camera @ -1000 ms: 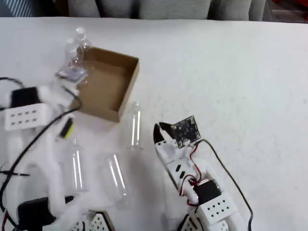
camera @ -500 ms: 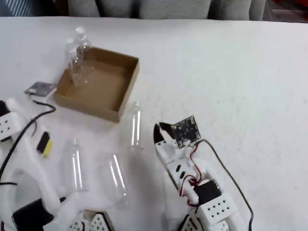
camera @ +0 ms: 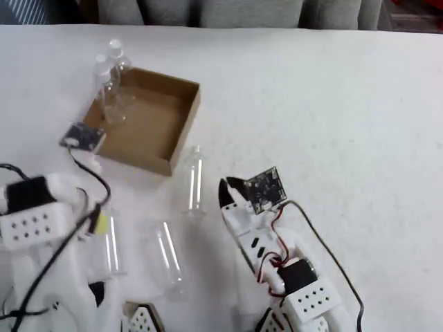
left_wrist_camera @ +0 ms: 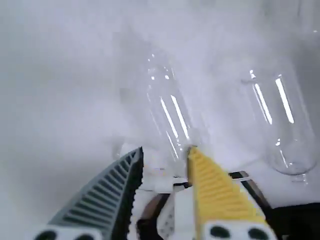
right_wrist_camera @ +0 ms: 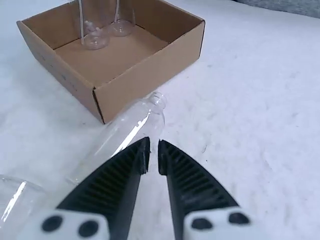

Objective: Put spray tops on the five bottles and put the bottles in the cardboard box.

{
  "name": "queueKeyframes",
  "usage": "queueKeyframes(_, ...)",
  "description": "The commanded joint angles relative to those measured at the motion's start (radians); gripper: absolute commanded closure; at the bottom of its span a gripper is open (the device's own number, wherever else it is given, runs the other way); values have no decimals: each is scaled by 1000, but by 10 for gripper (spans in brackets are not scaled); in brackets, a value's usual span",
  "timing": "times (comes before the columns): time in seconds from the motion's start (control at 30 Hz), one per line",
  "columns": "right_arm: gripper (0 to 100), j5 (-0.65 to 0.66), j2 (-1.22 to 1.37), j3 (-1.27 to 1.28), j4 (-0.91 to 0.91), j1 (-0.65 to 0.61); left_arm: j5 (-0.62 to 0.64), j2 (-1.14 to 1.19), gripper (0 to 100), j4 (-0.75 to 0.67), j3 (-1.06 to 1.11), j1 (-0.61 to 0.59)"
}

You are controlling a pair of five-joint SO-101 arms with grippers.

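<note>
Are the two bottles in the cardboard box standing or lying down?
Upright. The two bottles stand on their bases on the cardboard box floor, white spray tops pointing up.

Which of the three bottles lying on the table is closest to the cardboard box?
The bottle with its neck beside the cardboard box's corner; the other two lie well away from it.

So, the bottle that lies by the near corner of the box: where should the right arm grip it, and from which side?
Probably from above, across the middle of the round body of the bottle, closing on its two long sides. It lies flat, neck toward the box, both long sides free. The right end effector, now slightly open, must open wider first.
</note>
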Motion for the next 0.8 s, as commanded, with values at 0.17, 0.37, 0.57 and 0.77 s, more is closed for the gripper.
queueKeyframes(0.17, 982, 12, -2, 14, 2, -10, 146, 28, 750, -66, 64, 24)
queueKeyframes(0.37, 982, 12, -4, 14, 2, -10, 146, 246, 742, -107, 52, 24)
queueKeyframes(0.57, 982, 12, -2, 14, 2, -10, 147, 321, 744, -331, 140, 25)
queueKeyframes(0.77, 982, 12, -2, 14, 2, -10, 252, 326, 744, -531, 284, 30)
